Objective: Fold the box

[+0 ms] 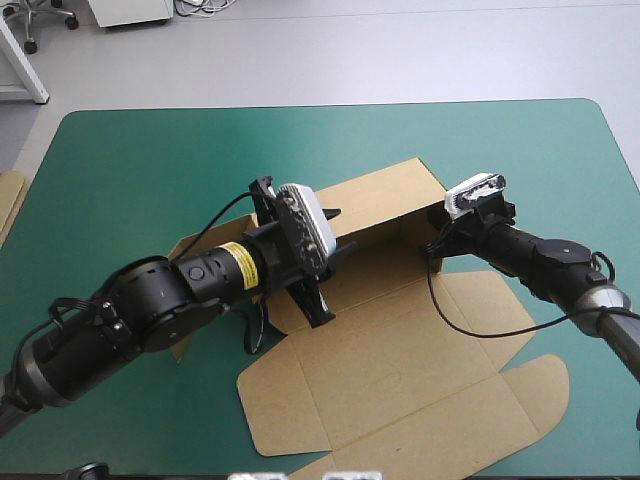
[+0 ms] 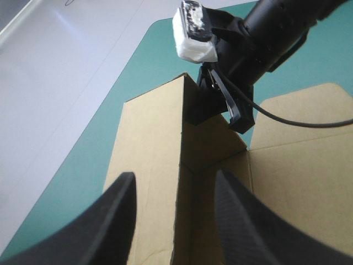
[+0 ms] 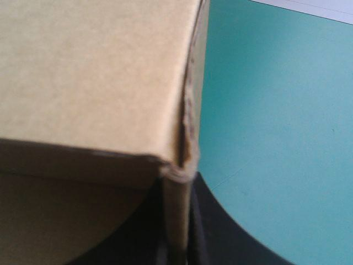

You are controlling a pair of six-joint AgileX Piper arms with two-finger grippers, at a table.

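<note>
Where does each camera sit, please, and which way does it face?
High view: above and behind the robot, looking down at the table and box; both arms, left gripper and right gripper, show.
Left wrist view: above that wrist, along its open fingers toward a raised box wall.
Right wrist view: above that wrist, close on a box corner between its fingers.
Shared: high and left wrist views both show the right gripper.

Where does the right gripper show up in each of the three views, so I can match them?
High view: the right gripper is at the right end of the box's raised wall.
Left wrist view: it is ahead of the left gripper, at the wall's far end.
Right wrist view: its own fingers pinch the wall's edge.
Shared landmark: that raised wall's end corner.
</note>
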